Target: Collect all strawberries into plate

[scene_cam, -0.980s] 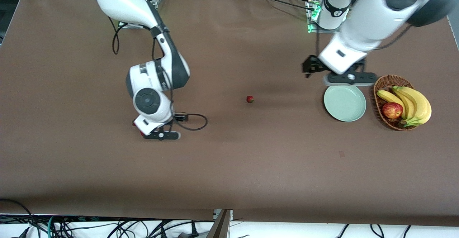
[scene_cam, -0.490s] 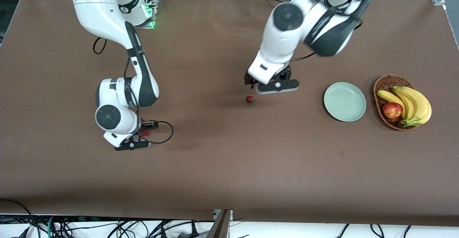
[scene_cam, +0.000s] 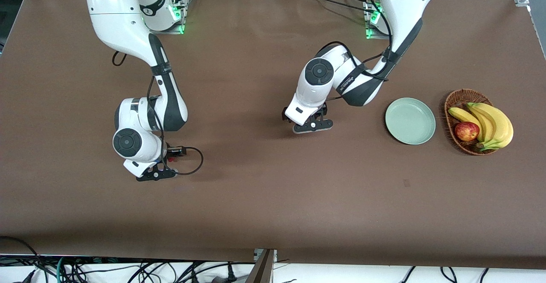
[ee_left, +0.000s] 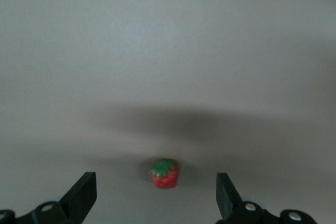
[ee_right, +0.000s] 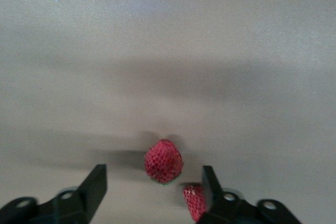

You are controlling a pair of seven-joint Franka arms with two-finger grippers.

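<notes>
Nearest the front camera, toward the right arm's end of the desk, the right gripper is down low over the brown cloth. Its wrist view shows its jaws apart with one strawberry lying on the cloth in the gap between them, touched by neither finger. A second strawberry lies just beside the first, partly hidden by one finger. In the front view only a speck of red shows at the gripper's cable, and I cannot tell which of the two berries it is

Farther from the camera, near the middle of the desk, the left gripper hangs low over the cloth. Its jaws stand wide apart around a third strawberry, which lies on the cloth with its green top up, well clear of both fingers. The front view hides this berry under the gripper

Toward the left arm's end sits the pale mint-green plate, flat on the cloth and holding no berries. Just beside it, closer to the desk's end, stands a brown wicker basket with bananas and a red-yellow apple in it
</notes>
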